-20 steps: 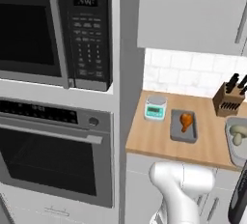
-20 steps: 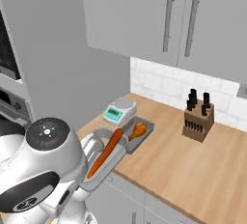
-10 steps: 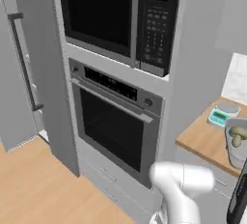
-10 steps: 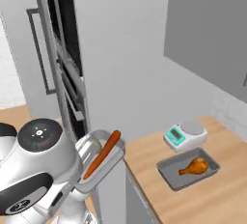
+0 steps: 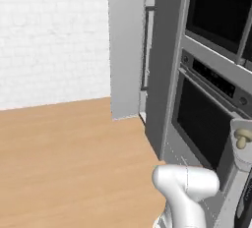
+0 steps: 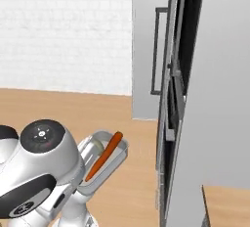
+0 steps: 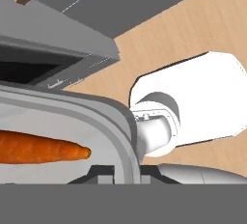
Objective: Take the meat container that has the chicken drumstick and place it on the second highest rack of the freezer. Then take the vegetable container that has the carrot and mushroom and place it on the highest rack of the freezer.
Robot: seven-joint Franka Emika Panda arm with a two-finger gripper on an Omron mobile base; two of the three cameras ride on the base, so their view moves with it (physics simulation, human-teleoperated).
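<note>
The vegetable container (image 6: 117, 153), a grey tray, rides beside my arm with the orange carrot (image 6: 104, 156) lying along it. In the left base view the container (image 5: 236, 165) is at the right edge with the pale mushroom (image 5: 242, 138) in it. The hand view has the tray's rim (image 7: 113, 114) and the carrot (image 7: 41, 147) right at my gripper (image 7: 115, 174), which is shut on that rim. The tall grey freezer (image 5: 127, 50), (image 6: 146, 40) with its dark bar handle (image 6: 156, 50) stands ahead. Its racks are hidden, and the meat container with the chicken drumstick is out of view.
A wall oven stack (image 5: 209, 119) with dark glass doors stands right of the freezer. Wooden floor (image 5: 69, 158) spreads to the left before a white brick wall (image 5: 49, 35). A corner of the wooden counter (image 6: 227, 206) lies at the lower right.
The whole picture has swung left: the camera moved from the counter past the oven to the freezer. The vegetable container stays in my shut gripper.
</note>
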